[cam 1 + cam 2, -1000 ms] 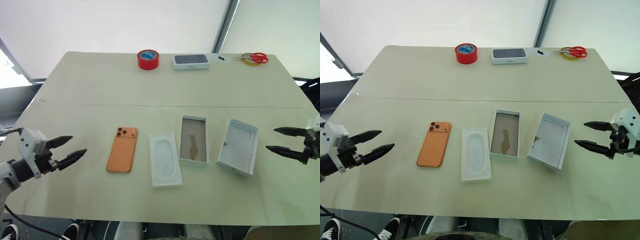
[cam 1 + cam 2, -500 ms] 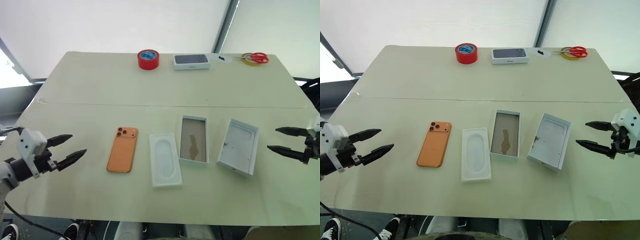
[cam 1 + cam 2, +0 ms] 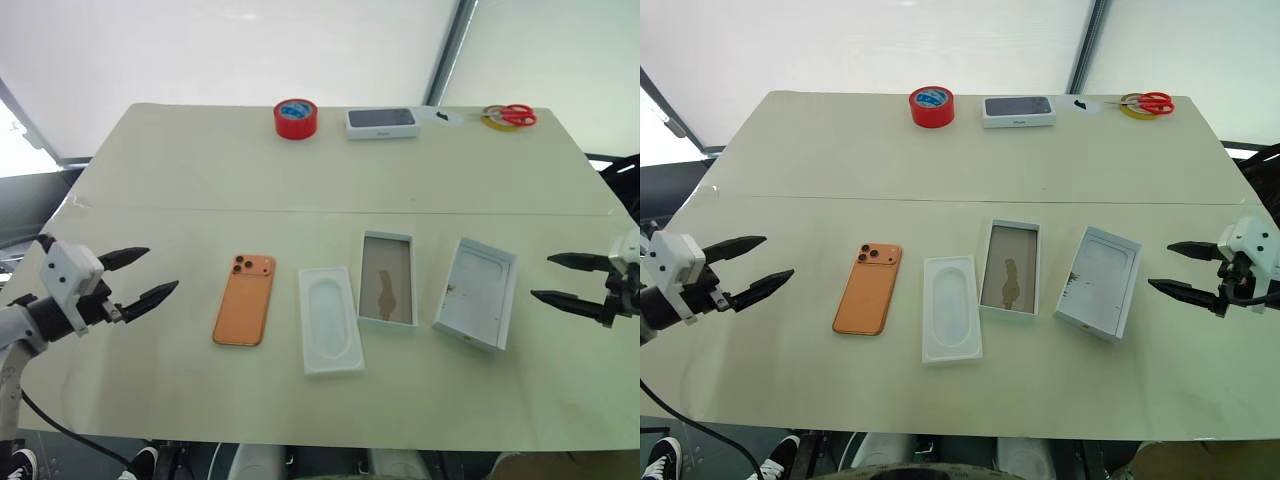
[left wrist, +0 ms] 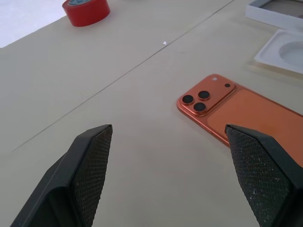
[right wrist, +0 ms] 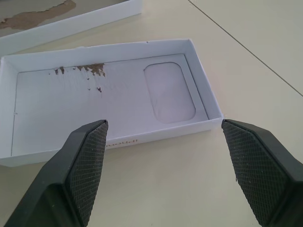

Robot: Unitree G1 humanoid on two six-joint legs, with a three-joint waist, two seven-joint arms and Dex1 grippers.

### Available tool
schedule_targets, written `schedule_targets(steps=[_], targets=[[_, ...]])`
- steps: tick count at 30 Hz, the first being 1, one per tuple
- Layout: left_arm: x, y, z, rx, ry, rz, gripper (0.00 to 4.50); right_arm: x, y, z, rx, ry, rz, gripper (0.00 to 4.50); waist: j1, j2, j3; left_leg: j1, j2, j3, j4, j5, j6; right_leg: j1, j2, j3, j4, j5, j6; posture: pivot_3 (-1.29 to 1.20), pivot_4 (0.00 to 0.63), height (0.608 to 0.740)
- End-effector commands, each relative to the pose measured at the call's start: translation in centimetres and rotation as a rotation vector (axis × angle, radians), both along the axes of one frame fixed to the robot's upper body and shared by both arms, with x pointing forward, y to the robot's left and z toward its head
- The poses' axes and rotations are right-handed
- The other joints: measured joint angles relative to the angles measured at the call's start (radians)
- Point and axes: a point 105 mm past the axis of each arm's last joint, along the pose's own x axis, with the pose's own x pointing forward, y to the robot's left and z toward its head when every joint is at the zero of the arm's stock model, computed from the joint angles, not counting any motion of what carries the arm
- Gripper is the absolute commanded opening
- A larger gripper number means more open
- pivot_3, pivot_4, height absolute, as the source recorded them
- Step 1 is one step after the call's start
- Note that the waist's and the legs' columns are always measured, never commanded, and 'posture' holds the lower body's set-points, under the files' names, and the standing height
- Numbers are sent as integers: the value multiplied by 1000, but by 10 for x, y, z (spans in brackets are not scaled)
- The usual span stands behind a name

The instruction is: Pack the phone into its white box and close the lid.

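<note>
On the pale table (image 3: 180, 170), the orange phone (image 3: 245, 299) lies flat on its face, camera cluster at its far end, near the robot's left side. Just left of it the left gripper (image 3: 140, 275) hovers with its fingers spread wide and nothing between them, pointing toward the phone but apart from it. To the phone's right, side by side, lie a moulded white insert (image 3: 330, 318), the white box (image 3: 386, 278) with its brownish floor up, and the lid (image 3: 476, 292) lying inside-up. Beyond the lid's right edge the right gripper (image 3: 570, 280) hangs, likewise spread and empty, aimed at the lid without touching it. Along the far edge sit a red tape roll (image 3: 296, 118), another phone box (image 3: 381, 122) and red-handled scissors (image 3: 510, 116).
</note>
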Motion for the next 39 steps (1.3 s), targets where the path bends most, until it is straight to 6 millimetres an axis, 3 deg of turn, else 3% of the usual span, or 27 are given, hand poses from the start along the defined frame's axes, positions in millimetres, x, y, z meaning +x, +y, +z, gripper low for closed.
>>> schedule_targets(steps=[1, 11, 16, 19, 23, 28, 33, 39], targets=[[4, -15, 5, 31, 14, -16, 3997, 7, 13, 10, -32, -54, 52, 4011, 0, 0, 0, 0, 0, 0, 0, 0, 0, 0, 0, 0, 0, 0, 0, 0, 150, 740], [-6, -93, -2, -491, 425, -197, 3997, 22, 85, 31, 4, -143, 261, 4011, 4, 0, 1, 0, 0, -1, 0, 0, 0, 1, 0, 0, 0, 0, 1, 0, 150, 740], [-8, -129, -17, -594, 651, -221, 3997, 16, 129, 27, 11, -146, 406, 4011, 6, 0, 1, 0, 0, -2, 3, 0, 0, 2, 0, -1, 2, 0, 1, 0, 150, 740], [-4, -142, -30, -596, 722, -184, 3997, 14, 137, 22, -6, -135, 440, 4011, 8, -1, 1, 0, -1, -2, 3, 0, 0, 2, 1, -1, 2, 0, 1, 0, 150, 740], [-4, -158, -33, -568, 764, -198, 3997, 13, 145, 19, -3, -132, 466, 4011, 7, -1, 1, 0, -1, -2, 4, 2, -2, 3, 1, -1, 3, 0, 1, 0, 150, 740], [9, -169, -44, -547, 812, -116, 3997, 15, 150, 18, 17, -135, 469, 4011, 8, -1, 1, 0, -1, -2, 5, 3, -4, 3, 2, -1, 3, 0, 1, 0, 150, 740], [1, -194, -51, -494, 921, -173, 3997, 19, 150, 17, 19, -144, 460, 4011, 9, -2, 1, 0, -1, -2, 5, 3, -5, 3, 3, -1, 3, 0, 1, 0, 150, 740], [2, -202, -60, -503, 1001, -143, 3997, 20, 149, 16, 14, -152, 454, 4011, 13, -2, 1, 0, -1, -3, 6, 4, -5, 4, 3, -1, 2, 0, 1, 0, 150, 740]])
